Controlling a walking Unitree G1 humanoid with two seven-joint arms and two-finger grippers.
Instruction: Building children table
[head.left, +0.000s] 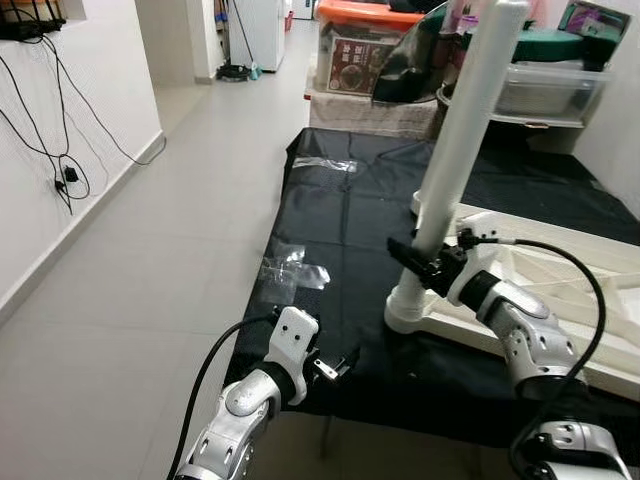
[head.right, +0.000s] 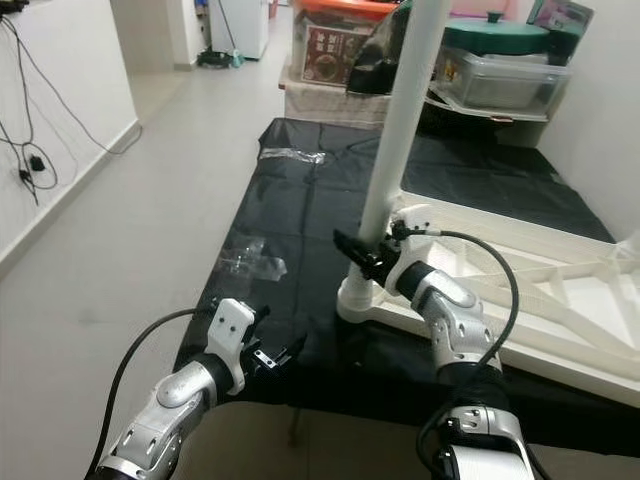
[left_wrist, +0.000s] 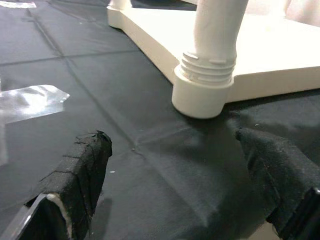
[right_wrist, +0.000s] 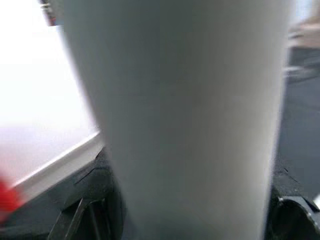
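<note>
Left gripper hovers over near edge of black sheet, fingers spread apart, holding nothing. Clear plastic wrapper lies by sheet's left edge, second wrapper near far left corner. White table leg stands upright, long axis vertical, top tilted slightly away, threaded base seated in corner socket of upturned white tabletop on sheet's right side. Right gripper clamps leg around mid-height, well above socket.
</note>
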